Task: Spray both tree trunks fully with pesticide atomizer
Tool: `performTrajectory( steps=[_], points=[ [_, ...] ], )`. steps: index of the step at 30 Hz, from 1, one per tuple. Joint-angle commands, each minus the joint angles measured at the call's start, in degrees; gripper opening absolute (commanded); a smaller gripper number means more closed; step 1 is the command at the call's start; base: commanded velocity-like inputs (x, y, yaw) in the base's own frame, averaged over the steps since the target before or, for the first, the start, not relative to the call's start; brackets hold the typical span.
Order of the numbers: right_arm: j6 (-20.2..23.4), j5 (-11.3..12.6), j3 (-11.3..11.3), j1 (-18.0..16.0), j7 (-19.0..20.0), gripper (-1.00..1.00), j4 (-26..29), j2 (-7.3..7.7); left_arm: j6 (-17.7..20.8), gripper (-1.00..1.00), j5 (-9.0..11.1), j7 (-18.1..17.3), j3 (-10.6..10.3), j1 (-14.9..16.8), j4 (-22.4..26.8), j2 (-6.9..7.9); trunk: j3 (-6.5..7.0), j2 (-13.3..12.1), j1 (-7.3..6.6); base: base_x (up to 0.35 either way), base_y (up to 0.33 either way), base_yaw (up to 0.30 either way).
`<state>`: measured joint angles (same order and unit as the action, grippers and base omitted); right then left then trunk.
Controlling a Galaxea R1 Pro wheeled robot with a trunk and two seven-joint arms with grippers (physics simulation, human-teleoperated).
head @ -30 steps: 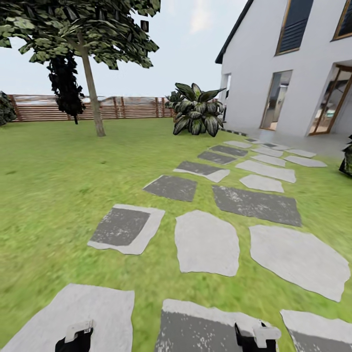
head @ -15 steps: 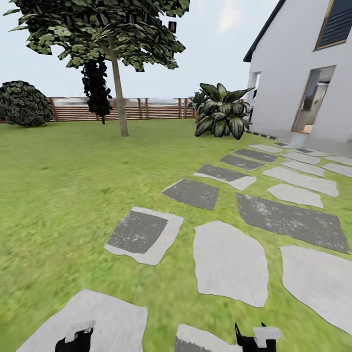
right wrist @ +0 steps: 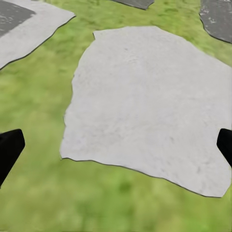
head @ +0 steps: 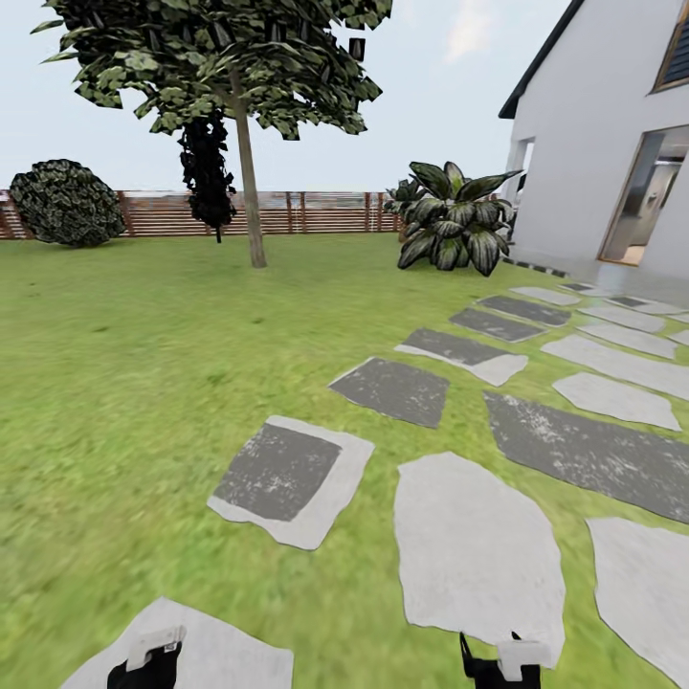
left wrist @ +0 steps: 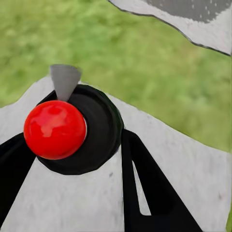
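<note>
Left gripper (head: 148, 660): jaws hard to tell; a shiny red ball (left wrist: 54, 129) shows, maybe the sprayer.
Right gripper (right wrist: 116, 145): jaws wide, holding nothing.
Tall tree's grey-brown trunk (head: 251, 196): far off, likely not sprayed yet.

Count log, head view.
- Grippers: 2, the left gripper (head: 144, 662) and the right gripper (head: 502, 662).
- Thick-trunked tree (head: 251, 182): 1, far ahead of the left gripper.
- Near-black thin tree (head: 207, 172): 1, just beside that trunk.
- Rounded shrub (head: 65, 203): 1.
- Striped-leaf plant (head: 452, 230): 1, far ahead of the right gripper.
- Slat fence (head: 316, 212): 1.
- White house (head: 593, 163): 1.
- Stepping stones (head: 287, 478): at least 12. The far ones merge, so the exact count is uncertain.

Left wrist view: red ball (left wrist: 54, 129), 1.
</note>
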<state>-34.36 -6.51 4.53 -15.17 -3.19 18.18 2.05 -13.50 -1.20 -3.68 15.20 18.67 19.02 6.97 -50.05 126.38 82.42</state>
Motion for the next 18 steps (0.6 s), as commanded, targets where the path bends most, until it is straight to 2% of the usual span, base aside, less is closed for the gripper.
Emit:
performTrajectory(
  steps=[1,18],
  points=[
    [-0.17,-0.61,0.29,-0.04,-0.23,1.00,-0.06,-0.03,-0.17,-1.00,-0.12,-0.39,0.45,0.05,-0.05,-0.03,-0.05,0.02,0.02,0.339,0.000,0.002],
    [-0.18,-0.61,0.29,-0.04,-0.23,1.00,0.01,0.06,-0.16,-1.00,-0.12,-0.38,0.45,0.05,-0.12,0.06,-0.05,0.02,0.02,0.339,0.000,0.000]
  ],
)
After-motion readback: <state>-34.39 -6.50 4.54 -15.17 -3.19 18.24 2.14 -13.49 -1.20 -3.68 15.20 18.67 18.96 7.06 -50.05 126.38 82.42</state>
